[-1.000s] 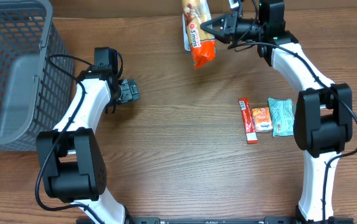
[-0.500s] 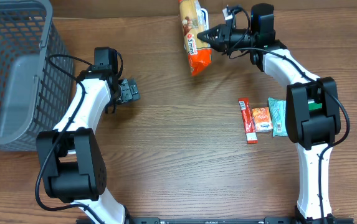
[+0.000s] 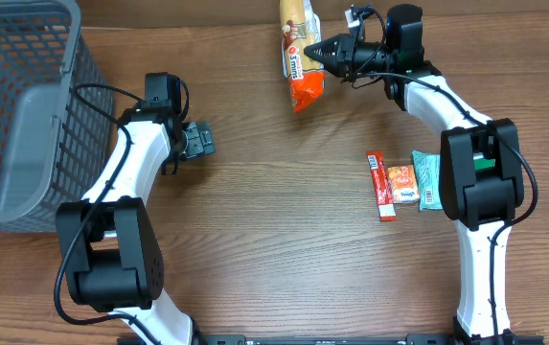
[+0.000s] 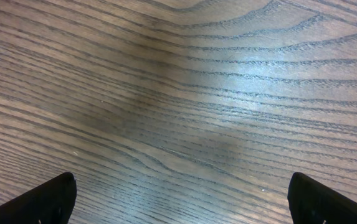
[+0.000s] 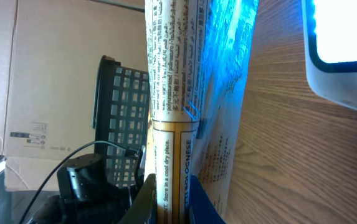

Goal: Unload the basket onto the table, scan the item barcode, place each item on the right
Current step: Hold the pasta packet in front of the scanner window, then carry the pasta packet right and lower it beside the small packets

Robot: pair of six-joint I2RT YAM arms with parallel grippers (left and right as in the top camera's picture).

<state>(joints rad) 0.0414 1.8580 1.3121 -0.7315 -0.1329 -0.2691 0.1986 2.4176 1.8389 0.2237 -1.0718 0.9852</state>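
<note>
Under both arms lies a dark brown wooden tabletop [image 3: 274, 249] with strong grain and a soft sheen from the room light. A grey mesh basket [image 3: 25, 182] stands well out beyond the left pincer [image 3: 202, 139], on the side away from the other arm. Back toward the right arm's base from the right pincer [image 3: 324, 50] lie a red stick [image 3: 379, 187], an orange sachet [image 3: 401, 182] and a teal pack [image 3: 434, 180], close together in a row.

From overhead the left pincer's spread is hard to read. Its wrist view settles it: the two black fingertips [image 4: 47, 199] sit at the far corners of the frame, released, with only bare wood between them.

Only the right wrist view shows the room past the tabletop's edge: a cardboard box [image 5: 41, 93] behind the basket, and a white device [image 5: 346, 43] with a glowing blue face, off to the pincer's side.

Clenched on the packet [image 3: 305, 81], the right pincer holds it at the tabletop's far edge, its tips pinching one long side. The packet is long, tan at one end and orange-red at the other, with a white "3 mins" label. Up close it shows fine black print on cream, a gold band, and film lit blue.
</note>
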